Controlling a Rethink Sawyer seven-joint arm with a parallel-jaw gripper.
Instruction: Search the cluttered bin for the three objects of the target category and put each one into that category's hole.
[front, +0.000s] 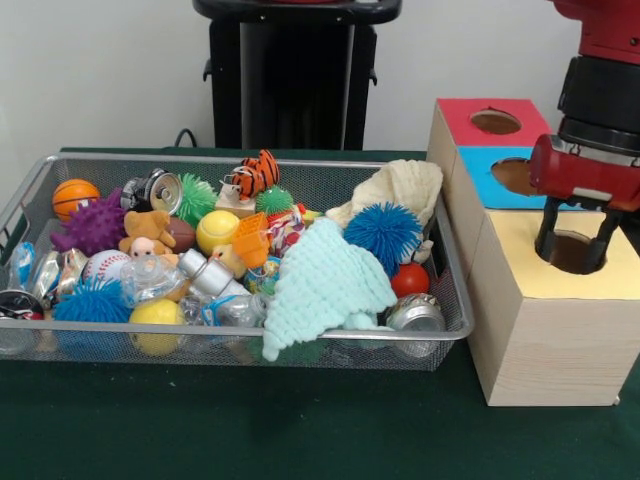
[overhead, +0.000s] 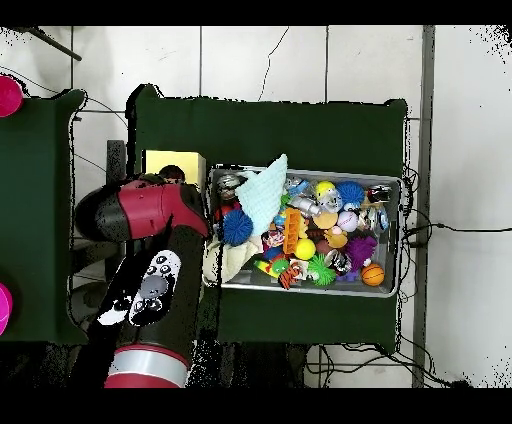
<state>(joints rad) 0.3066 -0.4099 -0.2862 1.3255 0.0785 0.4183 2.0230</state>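
Your hand (front: 574, 250) hung over the yellow hole (front: 575, 252), fingers apart and empty, lined up for dropping; the bin (front: 330, 180) sat beside.

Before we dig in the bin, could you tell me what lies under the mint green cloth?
The cloth drapes over the pile, and a can lies beside it, with the wire bin around them. Anything beneath its middle is hidden.

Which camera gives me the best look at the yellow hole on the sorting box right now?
The front view. It shows the yellow hole on the wooden box, with the open gripper poised right over it. In the overhead view the arm covers most of the box, leaving only a yellow corner visible.
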